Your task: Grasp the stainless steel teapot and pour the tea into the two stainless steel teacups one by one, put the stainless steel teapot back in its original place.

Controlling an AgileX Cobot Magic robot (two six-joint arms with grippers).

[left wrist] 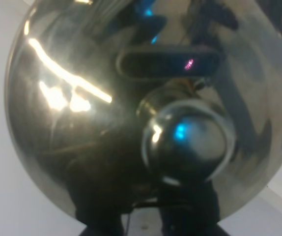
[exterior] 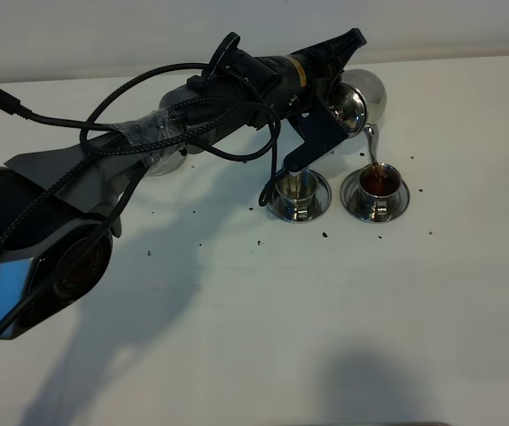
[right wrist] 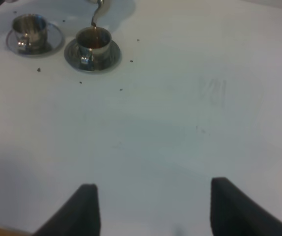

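The stainless steel teapot (exterior: pixel 363 96) hangs tilted above the table, and my left gripper (exterior: pixel 341 99) is shut on it at its handle side. Brown tea runs from its thin spout (exterior: pixel 370 142) into the right teacup (exterior: pixel 379 183), which is partly full. Beside it the left teacup (exterior: pixel 297 190) stands on its saucer, its inside hidden. The left wrist view is filled by the teapot's belly (left wrist: pixel 82 123) and lid knob (left wrist: pixel 187 140). Far from the cups, my right gripper (right wrist: pixel 155 211) is open over bare table; that view shows both teacups (right wrist: pixel 30 29) (right wrist: pixel 93 45). The original place, a steel saucer (exterior: pixel 163 166), is mostly hidden under the left arm.
Dark specks (exterior: pixel 324 234) lie scattered on the white table (exterior: pixel 325 337) around the cups. Black cables (exterior: pixel 130 98) loop over the left arm, which spans the back left of the table.
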